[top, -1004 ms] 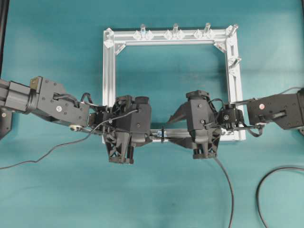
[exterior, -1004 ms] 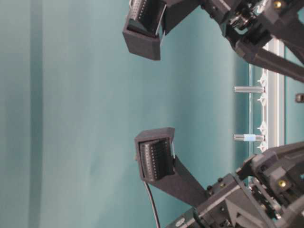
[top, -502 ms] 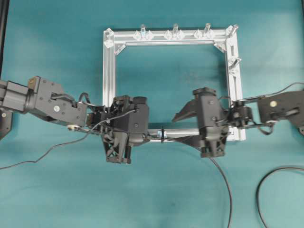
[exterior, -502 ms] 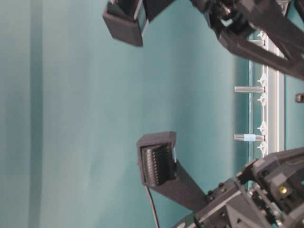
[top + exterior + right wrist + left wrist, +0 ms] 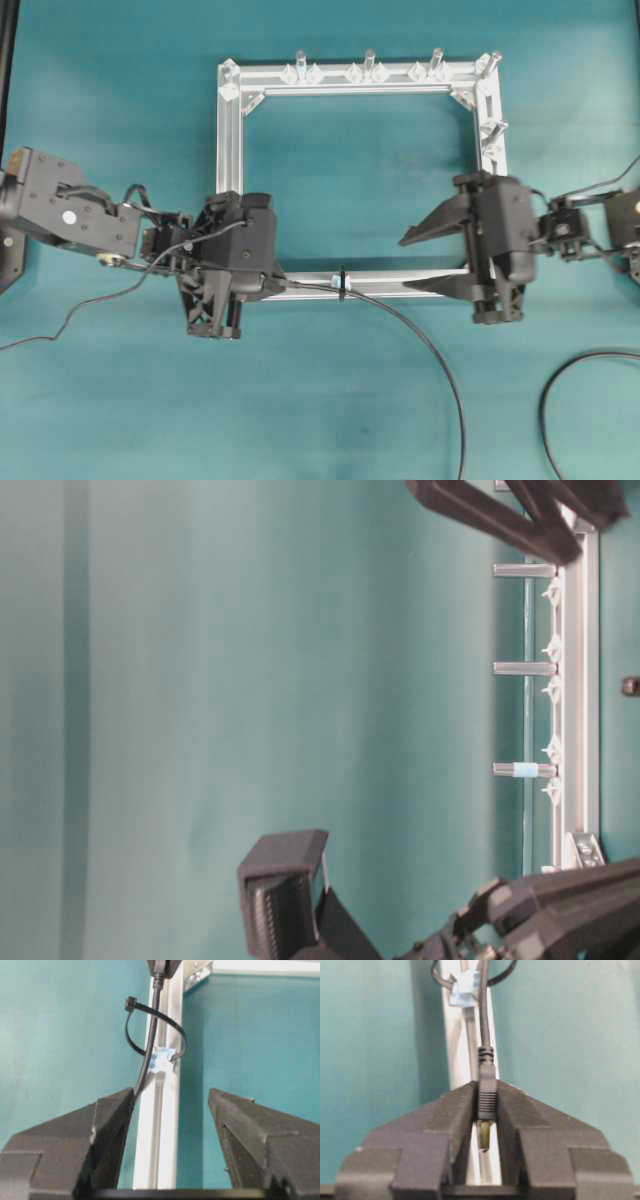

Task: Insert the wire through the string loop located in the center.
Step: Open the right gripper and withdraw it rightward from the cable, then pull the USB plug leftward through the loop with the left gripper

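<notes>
The wire (image 5: 420, 335) runs from my left gripper (image 5: 277, 284) along the frame's near bar, through the string loop (image 5: 342, 280), then curves down to the right. In the left wrist view my left gripper (image 5: 487, 1091) is shut on the wire's black plug (image 5: 487, 1097), its gold tip pointing back between the jaws. The wire (image 5: 484, 1015) leads ahead through the string loop (image 5: 470, 977). My right gripper (image 5: 405, 267) stands wide open to the right of the loop, holding nothing. In its wrist view the right gripper (image 5: 171, 1094) straddles the bar, with the string loop (image 5: 177, 1027) and the wire (image 5: 149, 1042) ahead.
The square aluminium frame (image 5: 230, 150) lies flat on the teal table, with several upright posts (image 5: 369, 62) on its far bar. A second black cable (image 5: 560, 390) loops at the lower right. A thin arm cable (image 5: 80, 312) trails left. The table-level view shows the frame (image 5: 580, 680).
My left gripper has drawn back to the left with the plug, pulling more wire through the loop. My right gripper, open throughout, has moved away to the right.
</notes>
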Motion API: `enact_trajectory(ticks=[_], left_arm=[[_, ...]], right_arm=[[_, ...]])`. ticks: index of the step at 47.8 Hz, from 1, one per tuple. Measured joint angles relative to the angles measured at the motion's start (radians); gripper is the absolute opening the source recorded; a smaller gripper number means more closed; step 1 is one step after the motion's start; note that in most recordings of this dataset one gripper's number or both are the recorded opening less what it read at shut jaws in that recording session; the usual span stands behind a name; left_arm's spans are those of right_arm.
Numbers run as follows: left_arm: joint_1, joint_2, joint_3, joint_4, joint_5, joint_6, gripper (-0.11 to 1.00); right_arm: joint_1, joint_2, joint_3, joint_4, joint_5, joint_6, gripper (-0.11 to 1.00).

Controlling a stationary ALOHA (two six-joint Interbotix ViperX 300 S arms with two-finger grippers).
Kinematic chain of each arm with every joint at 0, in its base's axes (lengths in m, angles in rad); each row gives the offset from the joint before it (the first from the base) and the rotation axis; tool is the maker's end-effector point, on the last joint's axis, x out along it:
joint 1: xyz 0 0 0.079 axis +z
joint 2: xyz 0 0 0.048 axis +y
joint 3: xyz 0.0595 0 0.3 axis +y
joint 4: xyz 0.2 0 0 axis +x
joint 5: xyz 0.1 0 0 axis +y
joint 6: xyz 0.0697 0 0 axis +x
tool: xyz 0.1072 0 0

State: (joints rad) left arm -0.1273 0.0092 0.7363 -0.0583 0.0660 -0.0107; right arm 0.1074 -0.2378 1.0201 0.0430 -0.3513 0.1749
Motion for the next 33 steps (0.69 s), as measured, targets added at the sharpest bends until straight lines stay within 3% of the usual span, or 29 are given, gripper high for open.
enact_trajectory(ticks=[15,33], left_arm=[[0.000,-0.014,0.005,0.000,0.006,0.000,0.14],[0.000,-0.014,0.005,-0.002,0.008,0.000,0.14]], right_arm=[[0.000,-0.103,0.091,-0.021,-0.141,-0.006,0.64],[0.000,-0.123,0.107,-0.035,-0.163,-0.006,0.63]])
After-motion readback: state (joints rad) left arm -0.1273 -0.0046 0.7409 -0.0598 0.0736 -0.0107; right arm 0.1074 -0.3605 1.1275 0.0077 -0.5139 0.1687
